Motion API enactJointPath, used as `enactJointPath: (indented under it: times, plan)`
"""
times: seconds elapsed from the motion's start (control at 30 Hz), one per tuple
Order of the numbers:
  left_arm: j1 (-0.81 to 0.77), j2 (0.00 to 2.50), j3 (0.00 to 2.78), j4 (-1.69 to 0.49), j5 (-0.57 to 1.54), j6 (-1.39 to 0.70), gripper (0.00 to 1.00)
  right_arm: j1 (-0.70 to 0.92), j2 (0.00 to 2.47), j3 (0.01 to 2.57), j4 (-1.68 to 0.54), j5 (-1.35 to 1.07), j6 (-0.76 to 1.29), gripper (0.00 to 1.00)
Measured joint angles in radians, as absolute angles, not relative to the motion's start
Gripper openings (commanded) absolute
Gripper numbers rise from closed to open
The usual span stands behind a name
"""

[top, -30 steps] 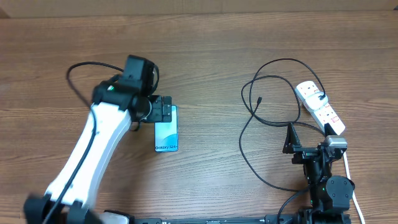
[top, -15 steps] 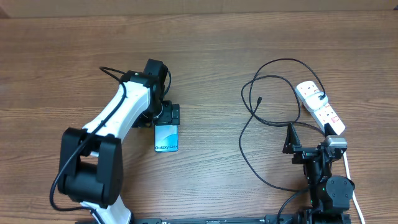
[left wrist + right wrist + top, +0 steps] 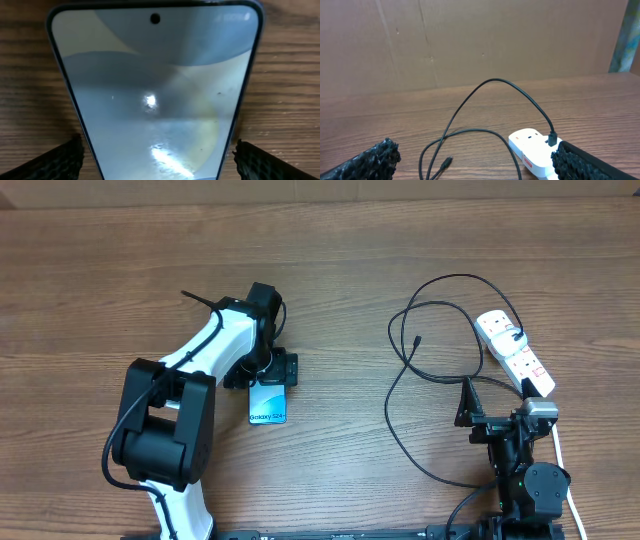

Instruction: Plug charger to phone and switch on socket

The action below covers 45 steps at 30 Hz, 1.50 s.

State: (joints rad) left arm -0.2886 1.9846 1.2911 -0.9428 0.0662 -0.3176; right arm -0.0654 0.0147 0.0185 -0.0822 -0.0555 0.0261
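The phone lies flat on the wooden table, its light blue screen up and its "Galaxy S24" text at the near end. It fills the left wrist view. My left gripper is open and low over the phone's far end, one finger on each long side. The charger loops in thin black cable at centre right, its connector tip free on the table and also seen in the right wrist view. The socket lies at the right. My right gripper is open and empty, near the socket.
The charger's white plug sits in the socket's far outlet. A brown cardboard wall stands behind the table. The socket's white cord runs down past the right arm's base.
My left arm has swung right and drawn nearer, bringing its gripper from the phone's upper left to over its far end. The phone, the charger and the right arm have not moved.
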Motion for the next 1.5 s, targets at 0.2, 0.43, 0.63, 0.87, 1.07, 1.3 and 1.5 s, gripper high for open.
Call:
enactJointPath:
  times: [0.2,0.43,0.63,0.87,1.07,1.3,1.5]
  plan:
    - [-0.289,2.001,1.309,-0.953,0.063,-0.373,1.00,-0.065,0.015,0.019,-0.082,-0.056,0.026,1.00]
    - [-0.289,2.027,1.330,-1.003,0.063,-0.398,1.00,-0.065,0.015,0.019,-0.082,-0.056,0.026,1.00]
    - [-0.296,2.023,1.310,-0.989,0.050,-0.417,0.98,-0.065,0.015,0.019,-0.082,-0.056,0.026,1.00]
    - [-0.302,1.998,1.267,-0.947,0.036,-0.419,0.77,-0.065,0.015,0.019,-0.082,-0.056,0.026,1.00]
    - [-0.308,1.993,1.264,-0.938,0.033,-0.419,0.64,-0.065,0.015,0.019,-0.082,-0.056,0.026,1.00]
    - [-0.308,1.992,1.264,-0.937,0.038,-0.420,0.63,-0.065,0.015,0.019,-0.082,-0.056,0.026,1.00]
    - [-0.293,2.001,1.284,-0.964,0.073,-0.421,0.59,-0.065,0.015,0.019,-0.082,-0.056,0.026,1.00]
